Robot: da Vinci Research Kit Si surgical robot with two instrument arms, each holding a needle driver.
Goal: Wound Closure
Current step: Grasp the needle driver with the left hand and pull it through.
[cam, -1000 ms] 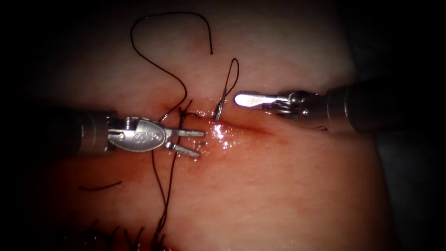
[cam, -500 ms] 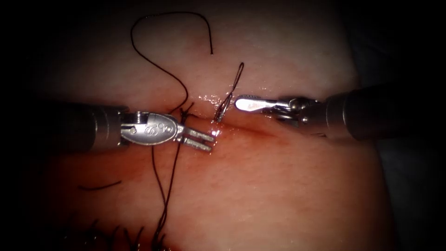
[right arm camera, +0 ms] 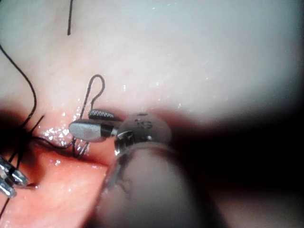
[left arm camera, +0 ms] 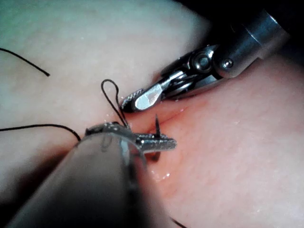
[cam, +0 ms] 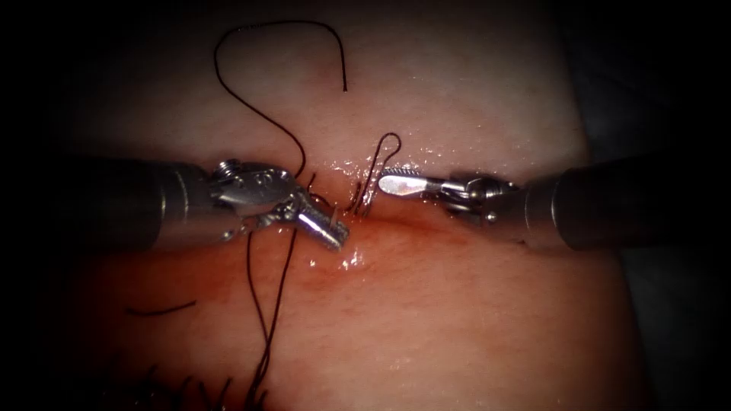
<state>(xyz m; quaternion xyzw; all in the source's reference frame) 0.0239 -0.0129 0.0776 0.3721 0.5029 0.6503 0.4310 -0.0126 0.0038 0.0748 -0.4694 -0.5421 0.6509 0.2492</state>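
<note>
The tissue (cam: 472, 320) has a wet cut (cam: 411, 215) running across it. The curved needle sits in the tissue: its tail (cam: 364, 195) stands on the cut's far side, and its tip (cam: 333, 205) pokes out on the near side. My left tool (cam: 327, 227) is shut on the needle just below the tip (left arm camera: 156, 121). My right tool (cam: 388, 183) hovers beside the tail with its jaws slightly open and holding nothing (right arm camera: 83, 124). A thread loop (cam: 384, 141) rises from the tail.
Long dark thread (cam: 259, 110) curls over the tissue's far side. Two strands (cam: 274, 297) run from a knot down to earlier stitches (cam: 205, 388). A cut end of thread (cam: 160, 310) lies at the left. Red fluid (cam: 358, 259) wets the cut.
My left tool moved right, rolled its wrist and closed its open jaws on the needle tip. The right tool crept left toward the tail. The thread loop bent lower.
</note>
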